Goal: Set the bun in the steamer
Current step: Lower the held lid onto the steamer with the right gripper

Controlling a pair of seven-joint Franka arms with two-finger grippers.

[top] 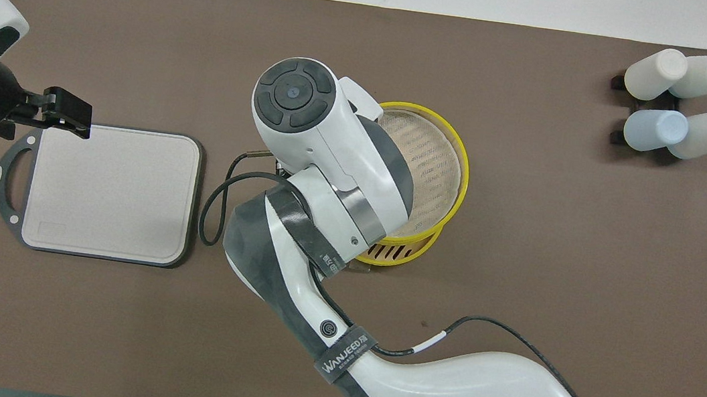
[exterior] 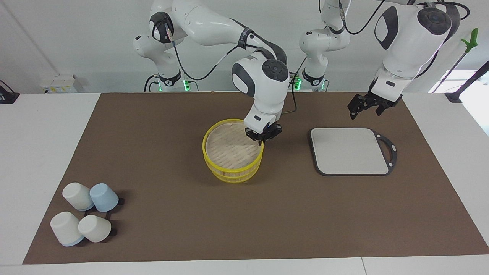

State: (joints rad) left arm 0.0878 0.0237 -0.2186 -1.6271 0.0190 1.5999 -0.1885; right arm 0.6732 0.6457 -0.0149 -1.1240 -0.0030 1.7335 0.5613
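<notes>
The steamer (exterior: 233, 172) stands mid-table, a round yellow-rimmed basket (top: 395, 253) with its slatted lid (exterior: 228, 149) held tilted on top. My right gripper (exterior: 262, 138) is shut on the lid's rim, on the side toward the left arm's end of the table. In the overhead view the right arm's wrist covers that gripper and part of the lid (top: 431, 159). My left gripper (exterior: 365, 109) hangs open and empty in the air over the edge of the grey board (exterior: 349, 151) farther from the robots; the overhead view shows the left gripper (top: 66, 112) too. The bun is hidden from both views.
The grey board (top: 112, 189) with a dark handle loop lies toward the left arm's end. Several upturned white and blue cups (exterior: 86, 213) cluster at the right arm's end, farther from the robots (top: 675, 103). A brown mat (exterior: 172, 229) covers the table.
</notes>
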